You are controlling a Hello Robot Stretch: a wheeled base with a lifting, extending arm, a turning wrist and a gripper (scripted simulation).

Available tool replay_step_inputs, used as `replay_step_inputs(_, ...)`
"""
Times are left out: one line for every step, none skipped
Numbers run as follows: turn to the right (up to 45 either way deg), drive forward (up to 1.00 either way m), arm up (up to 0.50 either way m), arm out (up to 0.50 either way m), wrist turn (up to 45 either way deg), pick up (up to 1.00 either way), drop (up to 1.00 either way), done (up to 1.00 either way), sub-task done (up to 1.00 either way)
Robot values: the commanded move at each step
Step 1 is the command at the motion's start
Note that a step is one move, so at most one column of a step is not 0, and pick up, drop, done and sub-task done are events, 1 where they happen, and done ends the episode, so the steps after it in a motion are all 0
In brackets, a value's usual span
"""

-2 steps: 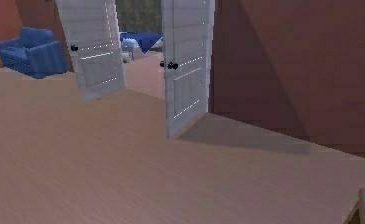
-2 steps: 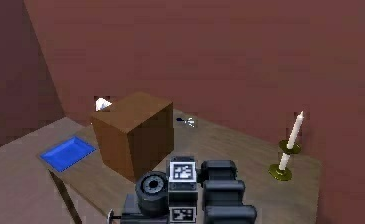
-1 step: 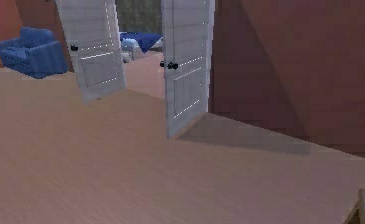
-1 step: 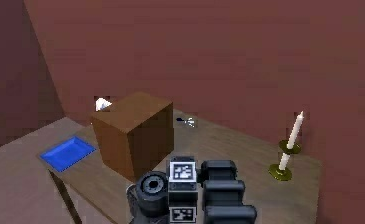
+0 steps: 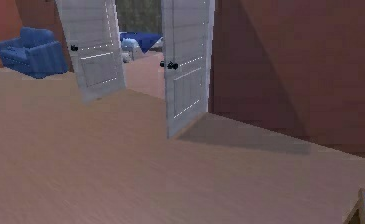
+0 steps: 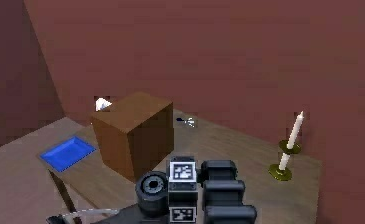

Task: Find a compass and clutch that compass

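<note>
Finding seems done, the grasp is left: a small grey object (image 6: 188,122), perhaps the compass, lies at the desk's (image 6: 230,150) far edge beyond the box (image 6: 130,135); the end effector (image 6: 70,205) is by the near edge, and I cannot tell its grip

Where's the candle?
The candle is on the arm side view's right, upright in its holder on the tabletop, apart from the brown box to its left, near the red wall.
</note>
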Motion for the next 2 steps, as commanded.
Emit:
replay_step_inputs(0.0, 0.00, 0.00, 0.00, 45.0, 0.00, 0.00, 0.00, 0.00)
replay_step_inputs(0.0, 0.00, 0.00, 0.00, 36.0, 0.00, 0.00, 0.00, 0.00)
